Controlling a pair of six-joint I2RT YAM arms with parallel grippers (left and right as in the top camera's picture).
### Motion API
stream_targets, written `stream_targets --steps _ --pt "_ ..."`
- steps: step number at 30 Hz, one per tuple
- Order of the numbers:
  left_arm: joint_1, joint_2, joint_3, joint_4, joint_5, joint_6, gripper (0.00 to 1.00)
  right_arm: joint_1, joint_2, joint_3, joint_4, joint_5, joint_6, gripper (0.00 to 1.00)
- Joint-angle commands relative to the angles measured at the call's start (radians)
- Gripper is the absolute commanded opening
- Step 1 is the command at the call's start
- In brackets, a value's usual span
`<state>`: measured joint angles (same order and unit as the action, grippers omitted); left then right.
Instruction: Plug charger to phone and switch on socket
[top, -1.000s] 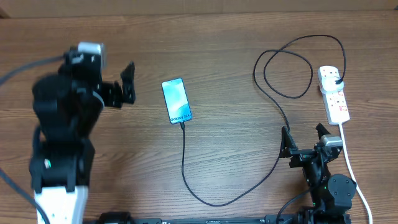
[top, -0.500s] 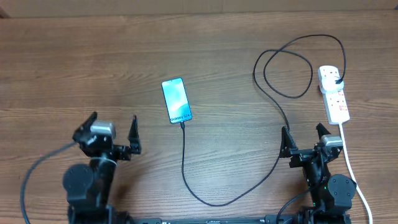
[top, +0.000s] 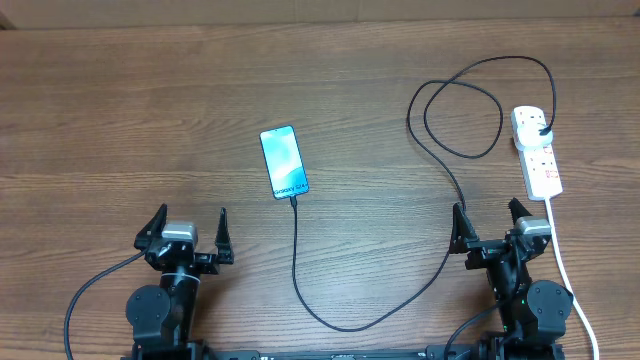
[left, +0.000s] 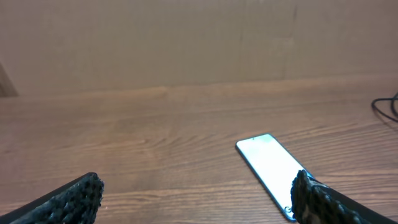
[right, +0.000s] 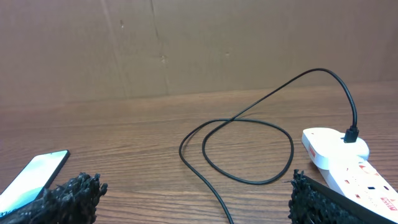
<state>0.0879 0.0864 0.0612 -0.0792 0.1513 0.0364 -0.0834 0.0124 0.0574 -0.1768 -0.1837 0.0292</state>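
The phone (top: 283, 162) lies screen up, lit blue, at the table's middle, and shows in the left wrist view as the phone (left: 270, 168). The charger's black cable (top: 340, 322) meets the phone's near edge, curves toward me, loops at the right and ends in a plug (top: 541, 126) seated in the white socket (top: 540, 160). My left gripper (top: 188, 222) stands open at the near edge, well short of the phone. My right gripper (top: 487, 215) is open beside the cable, just short of the socket (right: 348, 163). Both hold nothing.
The socket's white cord (top: 568, 285) runs along the right side toward the near edge, past my right arm. The cable's loop (right: 249, 149) lies ahead of my right gripper. A plain brown wall (left: 199, 43) closes the far side of the table.
My left arm has come down from the far left and drawn back to the near edge, its gripper staying open. The right arm, phone and cable have not moved.
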Motion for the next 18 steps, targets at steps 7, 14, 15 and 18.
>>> stream_targets --steps 7,14,15,18 --pt "0.012 -0.043 -0.045 -0.013 -0.033 0.021 1.00 0.006 -0.010 -0.005 0.004 -0.003 -0.001 1.00" --pt "0.012 -0.063 -0.045 -0.013 -0.036 0.020 1.00 0.006 -0.010 -0.005 0.004 -0.003 -0.001 1.00" --pt "0.012 -0.074 -0.045 -0.013 -0.036 0.020 1.00 0.006 -0.010 -0.005 0.004 -0.003 -0.001 1.00" --pt "0.012 -0.084 -0.045 -0.013 -0.035 0.019 1.00 0.006 -0.010 -0.005 0.004 -0.003 -0.001 1.00"
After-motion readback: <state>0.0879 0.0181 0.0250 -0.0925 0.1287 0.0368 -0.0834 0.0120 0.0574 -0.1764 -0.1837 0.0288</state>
